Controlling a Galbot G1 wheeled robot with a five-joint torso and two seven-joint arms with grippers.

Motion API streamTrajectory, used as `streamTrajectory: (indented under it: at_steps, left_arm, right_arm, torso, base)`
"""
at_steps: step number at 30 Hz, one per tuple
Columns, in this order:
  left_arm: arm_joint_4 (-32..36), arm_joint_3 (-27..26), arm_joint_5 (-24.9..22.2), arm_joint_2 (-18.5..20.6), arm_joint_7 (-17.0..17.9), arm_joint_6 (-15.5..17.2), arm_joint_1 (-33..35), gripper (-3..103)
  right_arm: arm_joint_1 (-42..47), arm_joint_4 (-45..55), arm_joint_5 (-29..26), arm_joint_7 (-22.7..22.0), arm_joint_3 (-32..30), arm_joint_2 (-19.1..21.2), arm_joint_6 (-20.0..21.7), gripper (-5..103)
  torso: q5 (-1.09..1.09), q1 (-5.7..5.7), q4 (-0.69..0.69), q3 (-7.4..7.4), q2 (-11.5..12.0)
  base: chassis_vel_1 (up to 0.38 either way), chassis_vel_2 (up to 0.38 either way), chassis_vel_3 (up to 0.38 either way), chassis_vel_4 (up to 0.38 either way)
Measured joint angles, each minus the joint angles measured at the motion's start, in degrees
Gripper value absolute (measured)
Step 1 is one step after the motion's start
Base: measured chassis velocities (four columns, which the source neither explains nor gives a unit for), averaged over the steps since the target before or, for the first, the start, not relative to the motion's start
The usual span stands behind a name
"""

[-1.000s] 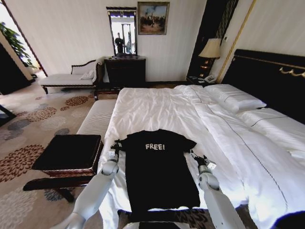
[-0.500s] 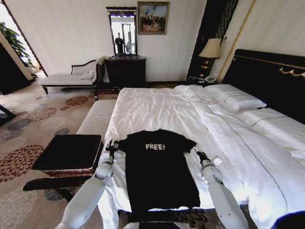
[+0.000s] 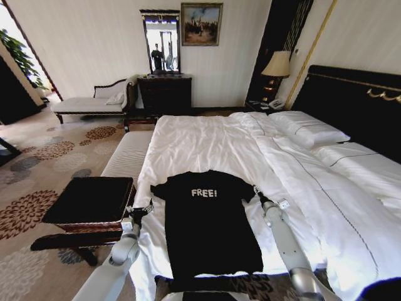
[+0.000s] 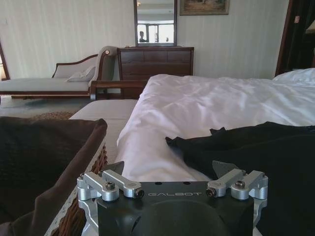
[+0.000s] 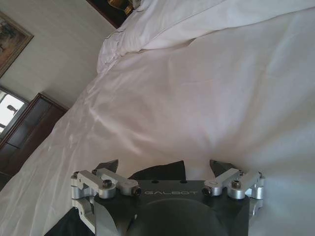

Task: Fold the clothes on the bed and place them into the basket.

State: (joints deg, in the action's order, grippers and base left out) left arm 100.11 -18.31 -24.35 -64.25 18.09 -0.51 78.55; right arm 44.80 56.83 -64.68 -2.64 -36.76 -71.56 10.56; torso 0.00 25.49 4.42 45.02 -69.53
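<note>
Claws: my left claw [image 3: 143, 209] and right claw [image 3: 256, 194] gape wide, flanking the shirt [image 3: 207, 219]
Risk: I may pinch the duvet [image 3: 207, 141] with a sleeve

Big bed [image 3: 207, 141] with a white duvet. Black FREE! T-shirt [image 3: 210, 226] lies flat near the foot, pillows [image 3: 307, 130] by the headboard.

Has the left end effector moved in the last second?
Yes. The left end effector pulled back toward the robot, away from the T-shirt sleeve, now beside the basket.
</note>
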Motion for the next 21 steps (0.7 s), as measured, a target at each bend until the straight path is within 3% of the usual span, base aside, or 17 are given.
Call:
streamTrajectory:
  at_steps: [7, 11, 13, 21]
  left_arm:
    - [0.71, -0.52, 0.08, 0.02, 0.27, 0.07, 0.46, 100]
    - [0.98, -0.40, 0.04, 0.02, 0.45, 0.25, 0.24, 100]
    - [0.89, -0.34, 0.06, -0.06, 0.46, 0.25, 0.16, 100]
    - [0.34, 0.30, 0.20, -0.61, 0.47, 0.26, -0.28, 100]
  right_arm:
    - [-1.45, -1.67, -0.46, -0.10, 0.73, -0.46, 0.45, 88]
    - [-1.14, -1.40, -1.10, -0.41, 0.70, -0.71, 0.82, 66]
    - [-0.89, -1.11, -1.07, -0.67, 0.69, -0.77, 0.93, 66]
    - [0.88, 0.78, -0.98, -1.76, 0.21, -1.06, 1.38, 33]
  torso:
    - [-0.01, 0.00, 0.01, 0.00, 0.00]
    - [0.00, 0.00, 0.01, 0.00, 0.00]
    - [0.00, 0.00, 0.01, 0.00, 0.00]
    - [0.00, 0.00, 0.00, 0.00, 0.00]
  base:
    - [0.000, 0.000, 0.000, 0.000]
    - [0.000, 0.000, 0.000, 0.000]
    - [0.000, 0.000, 0.000, 0.000]
    - [0.000, 0.000, 0.000, 0.000]
